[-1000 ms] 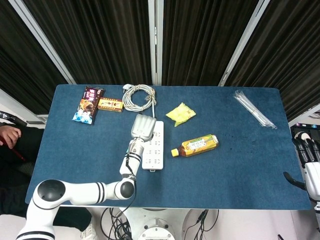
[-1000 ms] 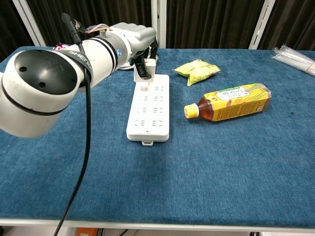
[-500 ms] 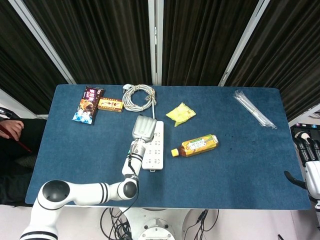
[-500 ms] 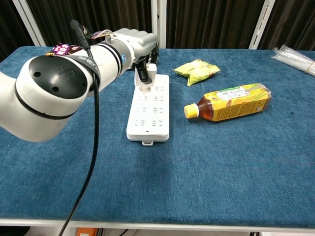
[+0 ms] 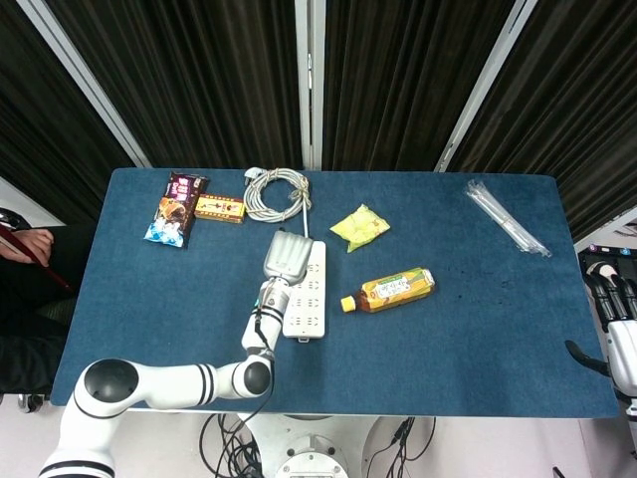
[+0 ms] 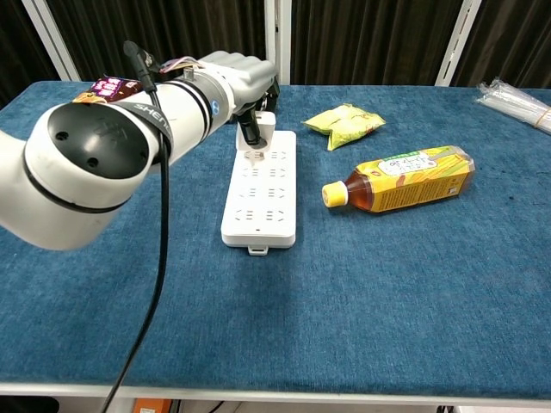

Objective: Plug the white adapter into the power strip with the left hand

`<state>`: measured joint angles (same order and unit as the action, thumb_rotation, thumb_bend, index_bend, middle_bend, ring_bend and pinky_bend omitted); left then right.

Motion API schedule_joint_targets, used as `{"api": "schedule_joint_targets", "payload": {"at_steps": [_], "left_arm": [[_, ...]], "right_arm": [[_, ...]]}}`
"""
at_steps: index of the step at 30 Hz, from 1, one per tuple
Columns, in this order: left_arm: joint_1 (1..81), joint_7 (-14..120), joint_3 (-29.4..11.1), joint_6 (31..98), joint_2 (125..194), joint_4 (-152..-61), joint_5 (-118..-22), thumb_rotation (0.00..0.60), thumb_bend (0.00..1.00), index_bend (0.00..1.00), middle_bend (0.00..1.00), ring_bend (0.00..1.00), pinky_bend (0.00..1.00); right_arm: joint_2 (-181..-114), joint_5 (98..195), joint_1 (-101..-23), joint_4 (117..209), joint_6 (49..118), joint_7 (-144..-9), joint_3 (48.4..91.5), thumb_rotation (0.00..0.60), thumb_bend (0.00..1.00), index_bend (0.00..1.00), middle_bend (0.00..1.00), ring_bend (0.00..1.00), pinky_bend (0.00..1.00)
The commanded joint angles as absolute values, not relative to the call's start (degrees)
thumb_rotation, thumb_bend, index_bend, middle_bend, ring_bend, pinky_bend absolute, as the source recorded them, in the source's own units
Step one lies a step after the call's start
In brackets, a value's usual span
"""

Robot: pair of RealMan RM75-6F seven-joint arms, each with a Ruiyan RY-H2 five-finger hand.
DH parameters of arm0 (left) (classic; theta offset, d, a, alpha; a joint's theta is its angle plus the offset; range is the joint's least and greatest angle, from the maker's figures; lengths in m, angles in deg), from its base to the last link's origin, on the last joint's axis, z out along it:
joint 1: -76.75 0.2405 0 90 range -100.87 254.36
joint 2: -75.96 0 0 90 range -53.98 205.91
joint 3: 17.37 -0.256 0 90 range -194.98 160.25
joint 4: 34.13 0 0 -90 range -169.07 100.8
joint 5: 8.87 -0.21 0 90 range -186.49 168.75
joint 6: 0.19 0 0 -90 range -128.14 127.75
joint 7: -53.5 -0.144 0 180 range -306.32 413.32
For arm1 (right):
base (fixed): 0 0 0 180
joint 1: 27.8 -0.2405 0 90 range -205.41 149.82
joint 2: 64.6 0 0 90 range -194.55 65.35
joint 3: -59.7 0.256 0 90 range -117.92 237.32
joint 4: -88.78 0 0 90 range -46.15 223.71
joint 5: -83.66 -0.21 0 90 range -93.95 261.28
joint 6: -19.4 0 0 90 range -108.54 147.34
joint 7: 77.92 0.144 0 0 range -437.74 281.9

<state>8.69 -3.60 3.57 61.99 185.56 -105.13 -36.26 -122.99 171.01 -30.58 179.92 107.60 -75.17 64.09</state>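
One white adapter [image 6: 266, 126] — pinched under left hand [image 6: 231, 76] — atop power strip [image 6: 261, 196].

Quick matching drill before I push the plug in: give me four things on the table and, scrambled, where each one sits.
Things:
1. white adapter
2. tea bottle
3. yellow packet
4. coiled cable

Places:
A. lying on its side, right of the power strip
B. far end of the strip, held by the left hand
C. beyond the strip, near the far edge
D. beyond the bottle

Pairs: 1-B, 2-A, 3-D, 4-C
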Motion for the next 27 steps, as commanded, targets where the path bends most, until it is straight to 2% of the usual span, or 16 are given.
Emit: {"api": "schedule_joint_targets", "payload": {"at_steps": [1, 27], "left_arm": [[8.76, -3.70, 3.52, 61.74, 185.34, -105.33, -35.97, 0.600, 0.34, 0.66, 0.74, 0.60, 0.39], [8.27, -4.10, 2.80, 61.16, 184.22, -105.77, -35.25, 0.600, 0.34, 0.66, 0.74, 0.61, 0.39]], "right_arm": [[-122.99, 171.03, -30.54, 179.98, 107.67, -75.26, 64.08, 0.600, 0.08, 0.00, 0.07, 0.00, 0.00], [-122.91, 170.91, -30.16, 180.41, 108.03, -75.69, 64.08, 0.600, 0.08, 0.00, 0.07, 0.00, 0.00]]}}
